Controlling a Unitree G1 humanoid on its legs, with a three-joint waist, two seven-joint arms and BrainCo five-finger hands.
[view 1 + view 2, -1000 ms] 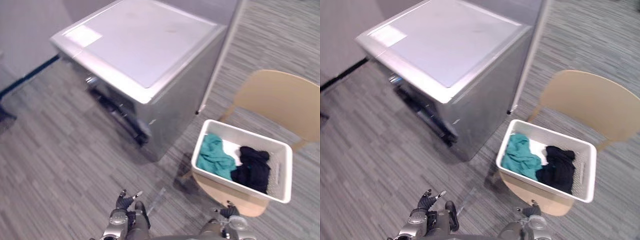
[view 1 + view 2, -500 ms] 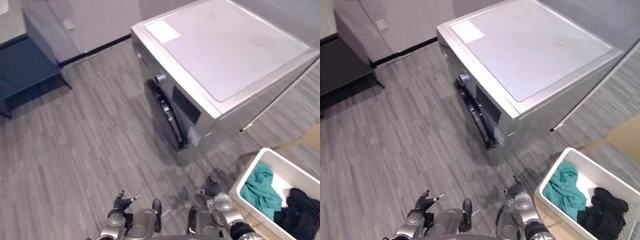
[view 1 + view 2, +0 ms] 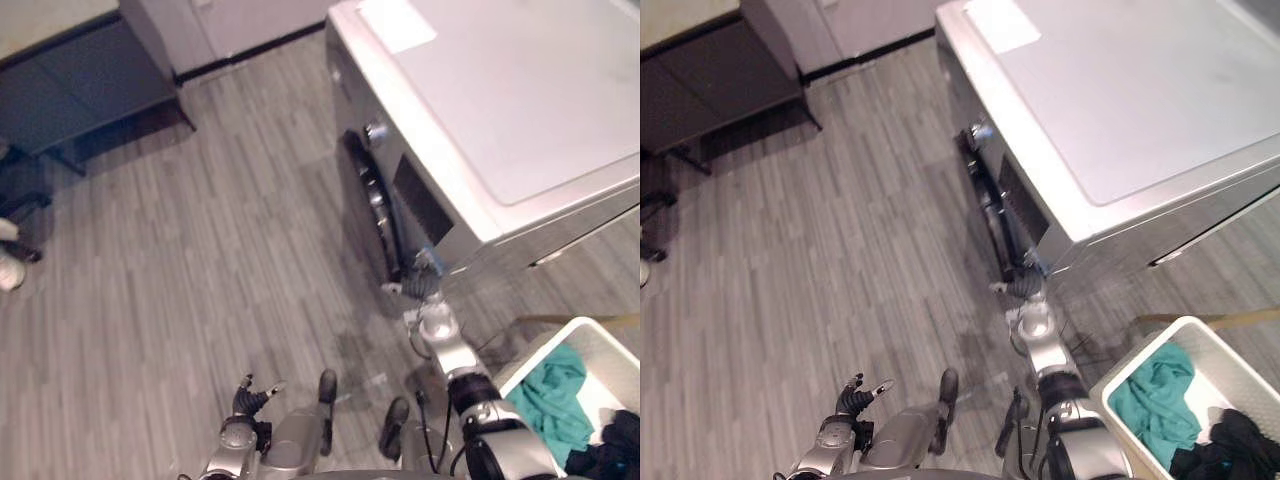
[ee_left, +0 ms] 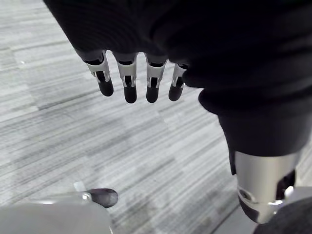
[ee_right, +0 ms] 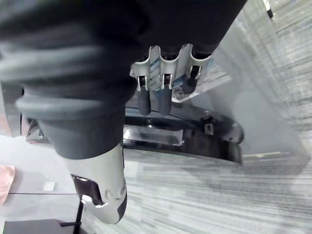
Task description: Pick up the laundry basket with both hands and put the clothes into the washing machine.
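Note:
The silver washing machine (image 3: 520, 90) stands at the upper right, its dark round door (image 3: 375, 210) shut and facing the floor space to the left. My right hand (image 3: 424, 283) is stretched out low by the door's near edge with straight fingers (image 5: 163, 92), holding nothing; whether it touches the door I cannot tell. The white laundry basket (image 3: 1240, 365) sits at the lower right corner with a teal cloth (image 3: 1150, 400) and a black cloth (image 3: 1230, 450) inside. My left hand (image 3: 247, 397) hangs low over the floor, its fingers (image 4: 129, 85) relaxed and empty.
A dark low bench (image 3: 85, 90) stands against the far wall at the upper left. The tan edge of a chair (image 3: 585, 319) shows beside the basket. Grey plank floor (image 3: 200, 270) spreads in front of the washing machine.
The camera has swung left, so the washer's front now faces me and the basket sits in the corner. My right arm has reached forward to the door's lower edge. The left hand has stayed low.

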